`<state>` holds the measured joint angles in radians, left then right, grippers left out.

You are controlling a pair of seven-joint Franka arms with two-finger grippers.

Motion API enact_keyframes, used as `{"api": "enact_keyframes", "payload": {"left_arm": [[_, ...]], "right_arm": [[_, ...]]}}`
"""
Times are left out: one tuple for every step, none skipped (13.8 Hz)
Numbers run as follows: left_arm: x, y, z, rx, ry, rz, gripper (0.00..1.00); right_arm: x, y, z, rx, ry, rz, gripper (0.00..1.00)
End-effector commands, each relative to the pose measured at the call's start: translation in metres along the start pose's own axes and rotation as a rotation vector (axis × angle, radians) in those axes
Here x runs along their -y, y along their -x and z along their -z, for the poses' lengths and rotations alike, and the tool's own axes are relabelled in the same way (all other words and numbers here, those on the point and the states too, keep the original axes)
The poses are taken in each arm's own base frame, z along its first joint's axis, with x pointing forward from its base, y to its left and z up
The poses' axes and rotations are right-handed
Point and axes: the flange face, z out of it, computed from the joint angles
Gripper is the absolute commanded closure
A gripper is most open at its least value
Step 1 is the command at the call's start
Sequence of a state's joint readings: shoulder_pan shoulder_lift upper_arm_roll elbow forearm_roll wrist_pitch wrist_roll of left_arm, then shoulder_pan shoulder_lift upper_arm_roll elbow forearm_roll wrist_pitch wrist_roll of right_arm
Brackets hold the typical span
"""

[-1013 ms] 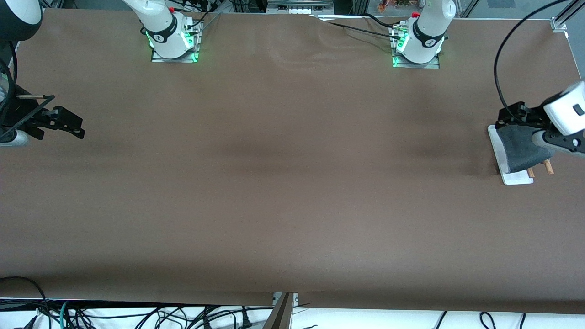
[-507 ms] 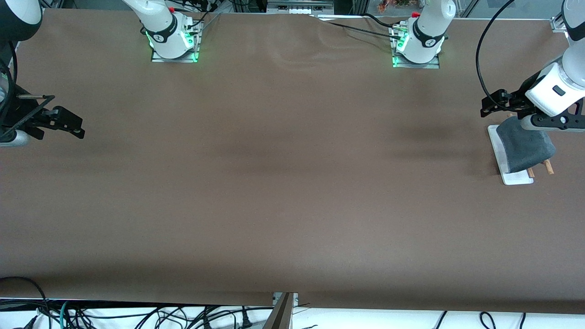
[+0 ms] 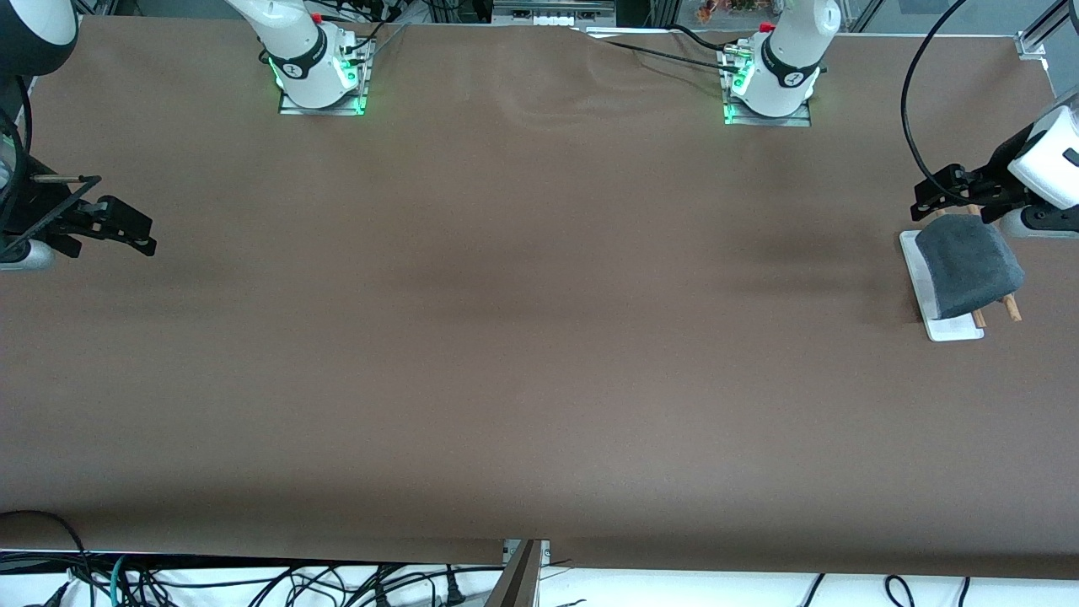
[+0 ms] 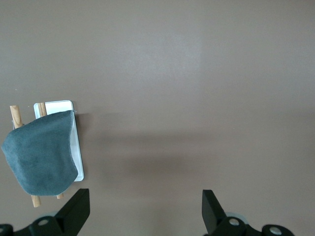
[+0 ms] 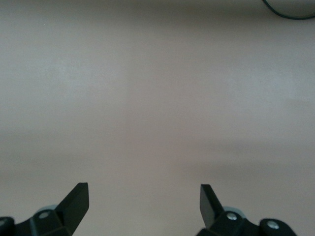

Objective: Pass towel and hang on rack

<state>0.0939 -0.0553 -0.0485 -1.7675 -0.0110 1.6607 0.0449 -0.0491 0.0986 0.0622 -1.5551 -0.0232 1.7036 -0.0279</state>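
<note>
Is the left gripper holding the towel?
No: the left gripper is open and empty, and the towel hangs draped on the rack.

Towels: one towel (image 3: 968, 267)
Racks: one rack (image 3: 953, 328)
Rack rods: two
Grippers: left gripper (image 3: 944, 196), right gripper (image 3: 126, 228)

A: Table (image 3: 523, 337) was covered edge to edge by a brown cloth; faint wrinkles were seen toward the bases' edge, midway along it.

B: Lighting?

A: Even, from overhead. Soft darker bands were cast across the middle of the cloth.

B: Surroundings?

A: Loose black cables (image 3: 278, 586) were piled on a white floor along the edge nearest the front camera. A metal frame post (image 3: 1041, 29) was seen at the corner by the left arm's end.
</note>
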Motion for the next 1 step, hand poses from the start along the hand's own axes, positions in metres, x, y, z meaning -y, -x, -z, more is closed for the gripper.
{"api": "enact_keyframes", "payload": {"left_arm": [[-0.0005,-0.0043,0.0037,-0.006,-0.021,-0.016,0.0]], "right_arm": [[-0.0013,-0.0035,0.0049,-0.008,0.004,-0.01,0.0]]}}
